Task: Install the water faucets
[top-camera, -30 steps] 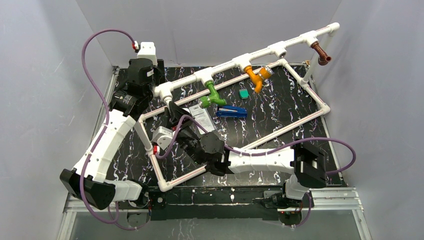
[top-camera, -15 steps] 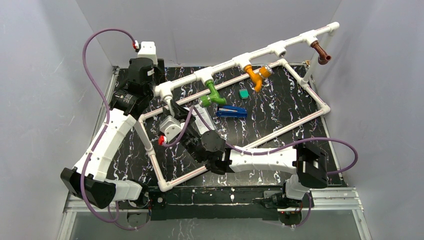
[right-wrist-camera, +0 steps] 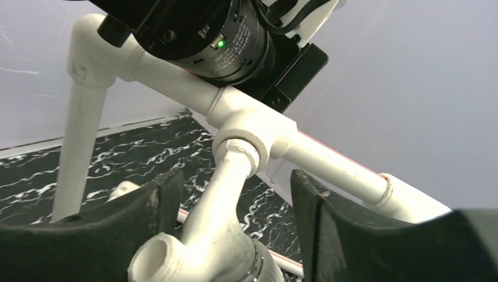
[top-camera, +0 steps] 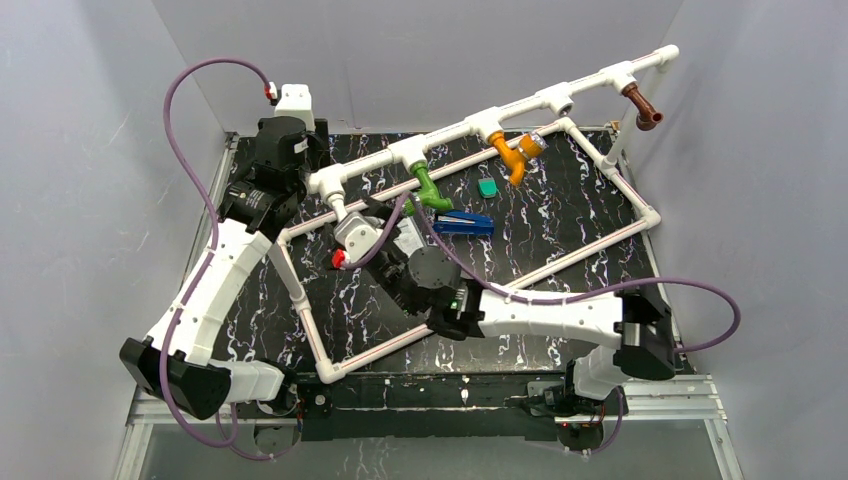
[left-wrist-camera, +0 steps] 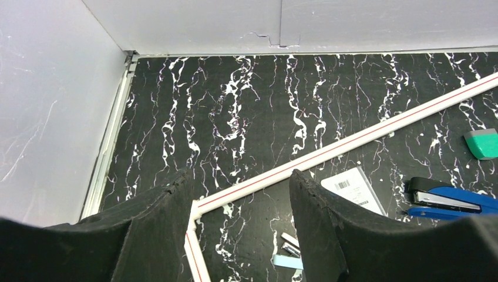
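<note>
A white faucet hangs screwed into the leftmost tee of the white pipe frame. My right gripper straddles it, open, with a gap on each side of the faucet body. In the top view this faucet sits just past the right wrist. Green, orange and brown faucets hang from tees further right. My left gripper is open and empty above the mat at the frame's far left end.
A blue stapler, a small green piece and a white label card lie on the black marbled mat inside the frame. The frame's lower pipe runs under the left gripper. Grey walls enclose the table.
My right gripper has opened off the white faucet, and its wrist has rolled and shifted toward the far pipe. The left arm has not moved.
</note>
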You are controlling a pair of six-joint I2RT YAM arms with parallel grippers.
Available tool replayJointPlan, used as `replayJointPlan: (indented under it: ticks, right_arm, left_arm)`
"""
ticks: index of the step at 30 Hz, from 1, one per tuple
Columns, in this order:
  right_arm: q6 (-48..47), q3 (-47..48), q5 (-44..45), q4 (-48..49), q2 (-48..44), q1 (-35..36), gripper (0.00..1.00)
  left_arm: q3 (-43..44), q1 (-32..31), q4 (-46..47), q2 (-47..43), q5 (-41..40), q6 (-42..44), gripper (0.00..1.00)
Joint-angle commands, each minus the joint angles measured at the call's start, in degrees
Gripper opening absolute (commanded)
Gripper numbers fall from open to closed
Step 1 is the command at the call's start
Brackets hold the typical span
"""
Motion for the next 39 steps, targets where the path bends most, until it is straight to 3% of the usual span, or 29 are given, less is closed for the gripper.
replayJointPlan:
  ticks: [1,4,12,29,39]
  right_arm:
    - [4.4,2.8,-2.7,-8.8,-5.8,-0.5,0.88]
    - [5.1,3.8,-4.6,-15.3,-8.6,-0.4,0.98]
    - [8.7,2.3,-6.7,-30.4,-22.6,-0.5,0.98]
    - [10.4,-13.2,14.6,-38.6,-39.2,-0.6,0.99]
    - [21.4,-27.2,16.7,-38.3,-47.5,-3.7,0.99]
  left_arm:
    - [-5.2,-3.1,-13.5,5.8,3.8,0.1,0.59]
    - [-5.0,-3.1,-13.6,5.8,3.4,0.1,0.59]
    - [-3.4,-3.1,-14.0,6.9,2.9,-0.5,0.58]
    - [13.3,-3.0,-13.0,11.2,-4.7,-2.3,0.57]
    - [21.1,-3.0,-5.8,7.4,-2.8,-2.1,0.58]
